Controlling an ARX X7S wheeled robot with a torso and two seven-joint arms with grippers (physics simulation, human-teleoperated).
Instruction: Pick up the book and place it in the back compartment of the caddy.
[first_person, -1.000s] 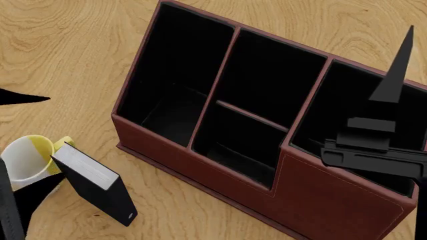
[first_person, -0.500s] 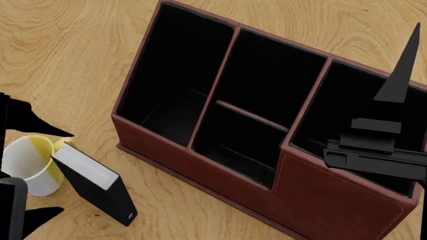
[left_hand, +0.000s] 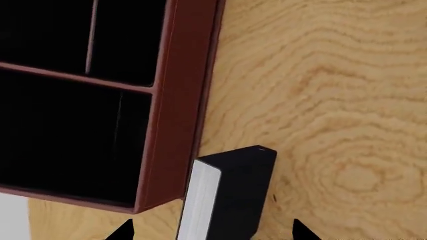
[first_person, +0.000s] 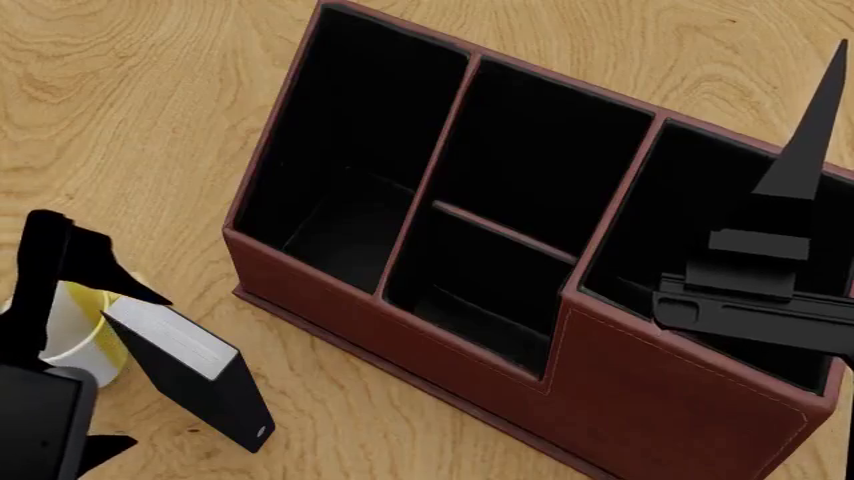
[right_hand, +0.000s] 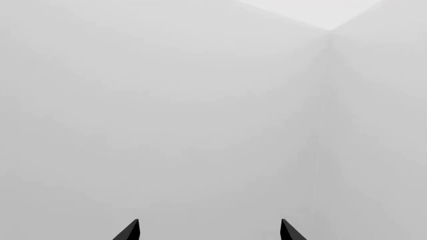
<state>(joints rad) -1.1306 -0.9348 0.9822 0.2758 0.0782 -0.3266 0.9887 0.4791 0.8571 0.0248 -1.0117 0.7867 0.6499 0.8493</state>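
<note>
The black book (first_person: 187, 372) with white page edges stands tilted on the wooden table, left of the reddish-brown caddy (first_person: 667, 400). My left gripper (first_person: 150, 370) is open, with one finger on each side of the book. In the left wrist view the book (left_hand: 230, 192) sits between the two black fingertips (left_hand: 123, 232) of the left gripper (left_hand: 212, 232), close to the caddy's corner (left_hand: 175, 110). The back compartment (first_person: 487, 285) is the larger rear cell in the caddy's middle. My right gripper (right_hand: 209, 231) is open on nothing and hovers over the caddy's right end, one finger (first_person: 807, 130) pointing up.
A white-and-yellow mug (first_person: 60, 325) stands just left of the book, partly behind my left finger. The caddy's taller end (first_person: 694, 220) lies under the right arm. Wooden table (first_person: 134, 100) stretches to the left and behind. The right wrist view shows only pale grey.
My left gripper has come further right into the head view, and its fingers now straddle the book in front of the mug. The right arm has drifted slightly to the right.
</note>
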